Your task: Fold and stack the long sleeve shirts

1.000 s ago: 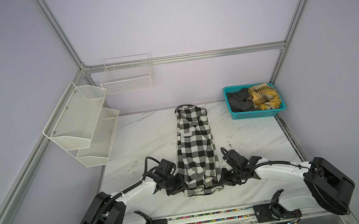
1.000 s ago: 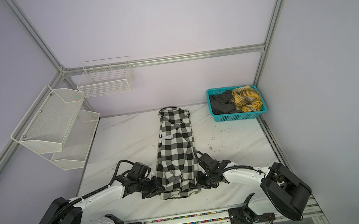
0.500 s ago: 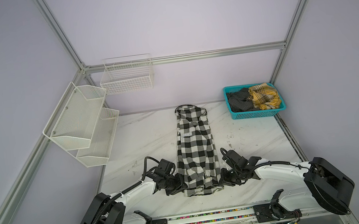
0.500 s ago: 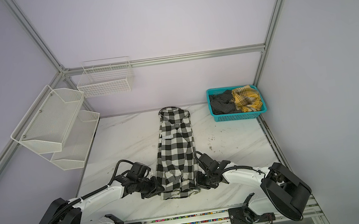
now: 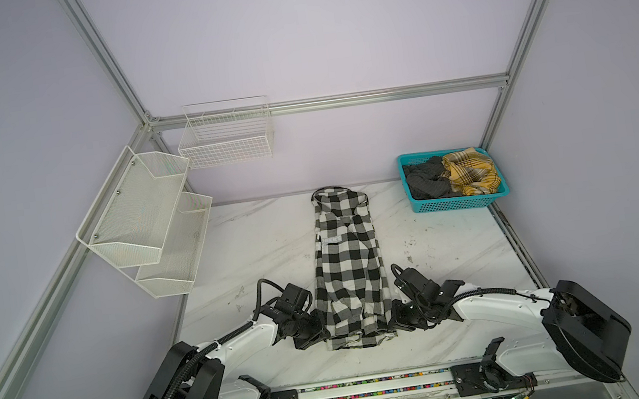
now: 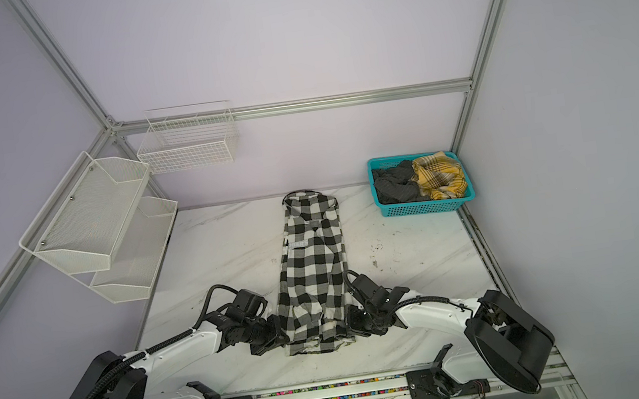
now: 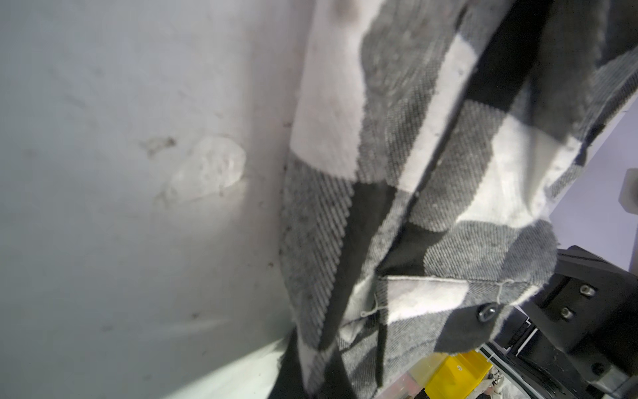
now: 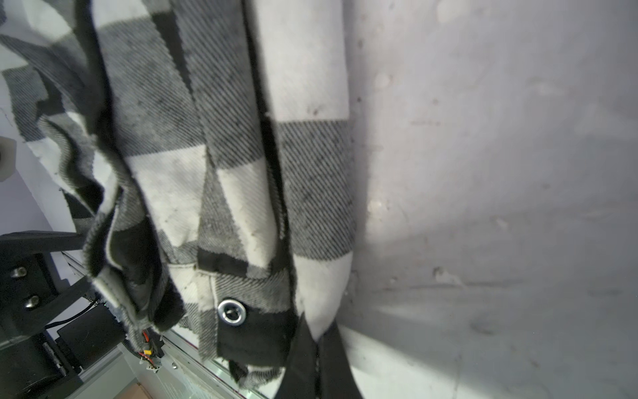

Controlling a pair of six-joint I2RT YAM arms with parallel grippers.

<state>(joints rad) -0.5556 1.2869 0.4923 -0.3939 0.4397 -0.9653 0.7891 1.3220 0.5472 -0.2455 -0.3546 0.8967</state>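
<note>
Narrow, twill-woven checked shirt (image 5: 349, 263)

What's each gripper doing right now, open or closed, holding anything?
The left gripper is closed on the checked shirt, at its near hem.
The right gripper is closed on the same hem, opposite side.
</note>
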